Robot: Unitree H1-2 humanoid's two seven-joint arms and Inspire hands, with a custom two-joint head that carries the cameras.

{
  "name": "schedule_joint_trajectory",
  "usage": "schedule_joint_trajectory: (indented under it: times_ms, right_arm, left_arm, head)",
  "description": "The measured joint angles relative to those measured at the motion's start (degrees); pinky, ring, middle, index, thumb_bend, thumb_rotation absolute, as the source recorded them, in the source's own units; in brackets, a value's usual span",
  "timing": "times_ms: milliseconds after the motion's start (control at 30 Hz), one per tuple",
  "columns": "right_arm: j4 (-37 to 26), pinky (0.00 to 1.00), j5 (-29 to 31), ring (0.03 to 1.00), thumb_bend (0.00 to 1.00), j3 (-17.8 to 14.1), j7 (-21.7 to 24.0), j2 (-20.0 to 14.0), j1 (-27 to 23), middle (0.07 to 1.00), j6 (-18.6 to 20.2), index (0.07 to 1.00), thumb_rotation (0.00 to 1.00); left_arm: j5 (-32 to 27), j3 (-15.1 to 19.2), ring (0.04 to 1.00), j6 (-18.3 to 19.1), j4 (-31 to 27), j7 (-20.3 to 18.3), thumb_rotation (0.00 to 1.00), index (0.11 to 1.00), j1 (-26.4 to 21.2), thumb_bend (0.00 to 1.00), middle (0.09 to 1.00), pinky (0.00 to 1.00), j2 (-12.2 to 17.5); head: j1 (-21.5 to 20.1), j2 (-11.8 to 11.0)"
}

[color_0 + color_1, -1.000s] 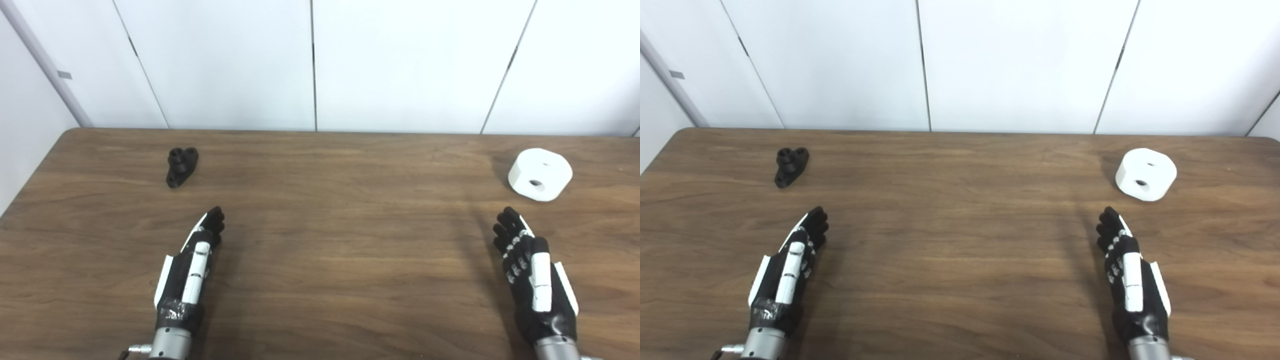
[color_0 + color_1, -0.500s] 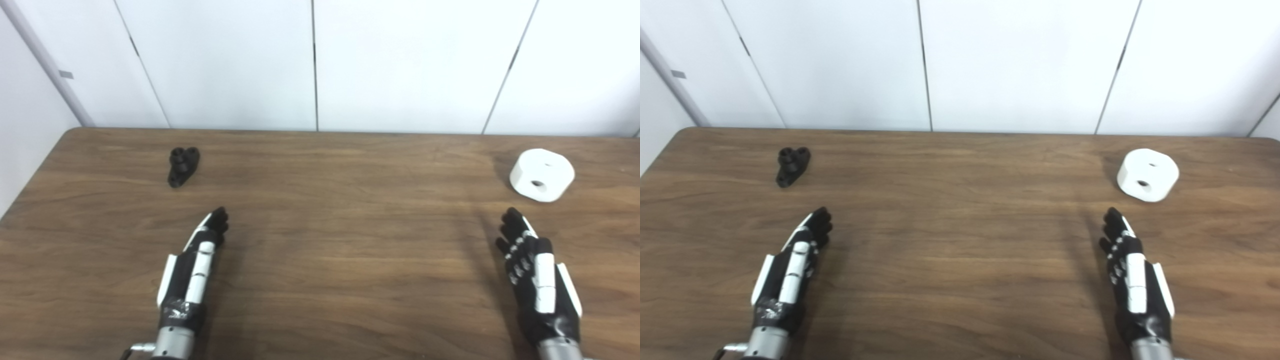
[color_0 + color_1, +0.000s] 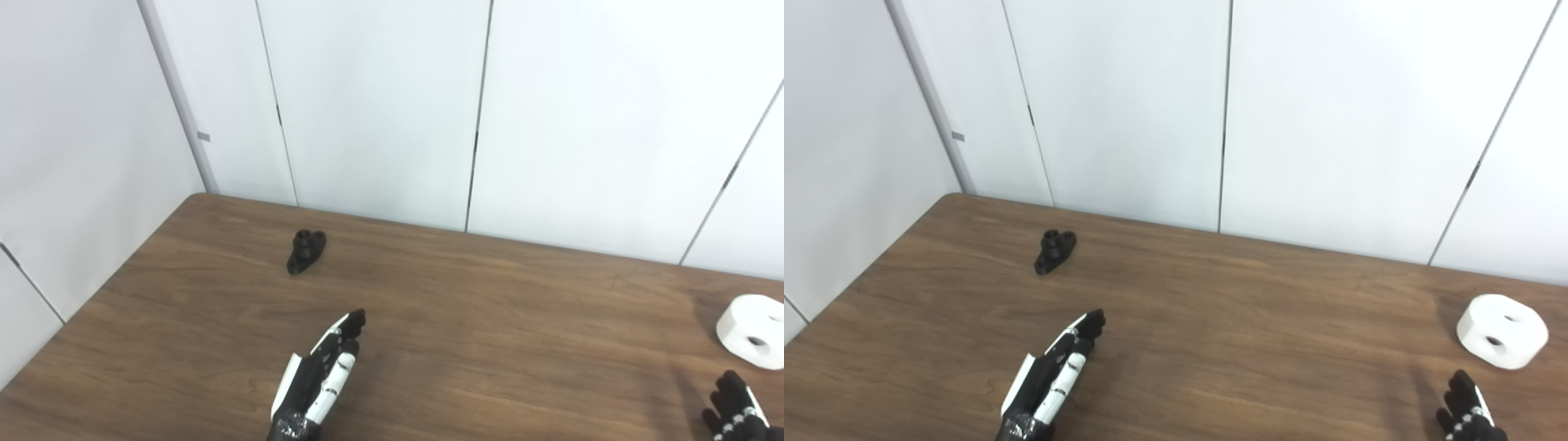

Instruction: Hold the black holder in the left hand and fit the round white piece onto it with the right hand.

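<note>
Black holder (image 3: 305,250) is seen lying on wooden bench (image 3: 490,318), left of frame centre, near far edge. Round white piece (image 3: 1502,331) is placed at right edge of frame, on bench. Left hand (image 3: 321,373) is held at lower centre-left, fingers extended, nothing grasped, well apart from holder. Right hand (image 3: 1467,411) is cut by lower right corner; only fingertips shown, state cannot be told.

Both the left hand (image 3: 321,380) and right hand (image 3: 1467,413) are black with white plates and silver-dotted fingers (image 3: 354,323).
</note>
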Motion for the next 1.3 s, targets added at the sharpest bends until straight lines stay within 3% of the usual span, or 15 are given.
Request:
schedule_joint_trajectory:
  times_ms: [167,333,467,567,633,833,1000,1133,1300]
  right_arm:
    - [0.2,0.95,-0.88,0.932,0.68,-0.09,-0.27,-0.01,-0.06,0.919,-0.44,0.901,0.93]
    - [0.3,0.98,-0.89,0.977,0.66,0.08,0.25,-0.12,-0.08,0.967,-0.98,0.945,0.97]
    - [0.26,0.97,-0.88,0.976,0.68,0.09,0.26,-0.13,-0.08,0.969,-1.03,0.946,0.95]
    - [0.23,0.97,-0.83,0.974,0.69,0.09,0.25,-0.14,-0.1,0.968,-1.0,0.947,0.95]
    - [0.22,0.97,-0.77,0.974,0.69,0.1,0.24,-0.15,-0.11,0.969,-0.99,0.949,0.95]
    - [0.28,0.98,-0.72,0.977,0.71,0.28,0.2,-0.15,-0.19,0.971,-1.02,0.949,0.94]
    - [0.53,0.98,-0.97,0.978,0.69,0.3,0.13,-0.19,-0.18,0.969,-1.16,0.939,0.95]
    - [1.11,0.98,-1.06,0.986,0.7,0.28,0.13,-0.68,-0.2,0.973,-1.94,0.927,0.93]
    - [1.33,0.97,-1.13,0.976,0.69,0.46,0.13,-0.93,-0.24,0.963,-2.58,0.92,0.95]
  left_arm:
    - [0.27,-0.17,0.945,-0.01,0.05,0.49,0.74,0.917,-0.01,0.44,0.93,0.97,-0.02]
    - [0.85,-0.37,0.943,0.05,0.04,0.63,0.72,0.913,-0.02,0.48,0.924,0.96,-0.01]
    - [1.91,-0.5,0.94,0.5,-0.16,1.01,0.61,0.907,0.0,0.52,0.92,0.95,-0.02]
    - [3.22,-0.83,0.937,0.73,-0.43,1.71,0.48,0.915,0.02,0.53,0.917,0.94,-0.03]
    - [4.72,-0.91,0.945,1.41,-0.97,2.07,0.44,0.913,0.05,0.6,0.92,0.95,-0.02]
    - [8.44,-0.22,0.953,7.47,-5.86,2.66,0.32,0.893,0.08,0.8,0.925,0.97,0.2]
    - [9.56,2.59,0.968,13.05,-10.39,2.62,0.35,0.886,-0.88,0.91,0.934,0.99,1.26]
    - [13.46,3.56,0.999,19.19,-10.67,2.41,0.38,0.912,-3.4,0.93,0.975,1.0,3.14]
    - [21.71,3.57,1.0,23.11,-10.53,1.73,0.43,0.9,-6.79,0.93,0.996,1.0,7.93]
  head:
    - [-1.05,0.35]
    - [-1.49,0.44]
    - [-1.76,0.53]
    - [-1.58,0.53]
    - [-1.49,0.53]
    - [-1.41,0.18]
    - [-1.32,-0.44]
    - [-1.49,-0.44]
    - [-1.5,-0.26]
